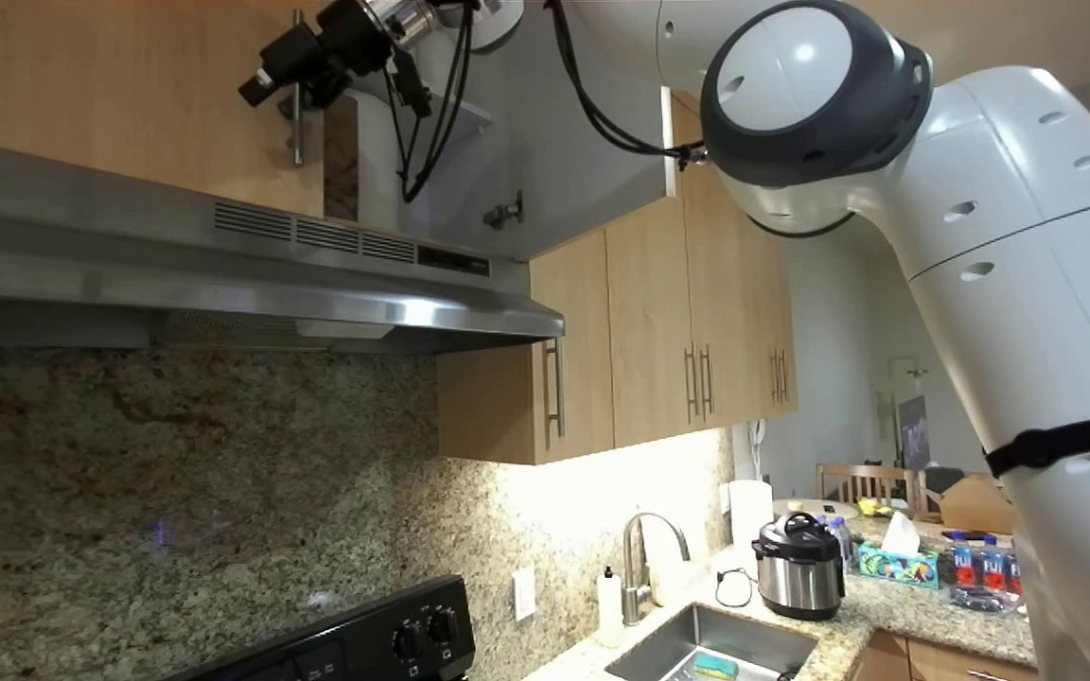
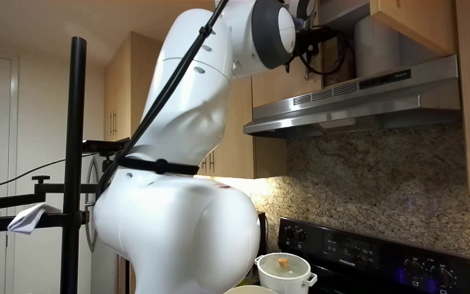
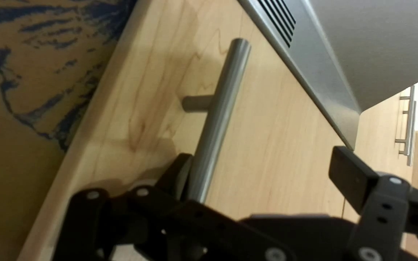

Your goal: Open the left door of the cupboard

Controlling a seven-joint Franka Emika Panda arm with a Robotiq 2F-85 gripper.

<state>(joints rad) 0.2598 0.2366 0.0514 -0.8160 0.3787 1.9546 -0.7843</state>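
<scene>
Above a speckled stone backsplash (image 1: 204,454) and steel range hood (image 1: 129,274), poising the gripper (image 3: 261,159) along the bottom of the wrist view with jaws wide apart, holding nothing. Straddling the bar handle (image 3: 219,119) at centre frame, resting one finger (image 3: 174,170) against it or just beside, too close to tell. Facing the left door (image 1: 129,95), seemingly closed at upper left in an exterior view; counting the approach as likely done, leaving the grip and full outward swing to come. Showing beyond it the pale interior of the cupboard (image 1: 465,180), then the right door (image 1: 573,180), swung open, top centre.
</scene>
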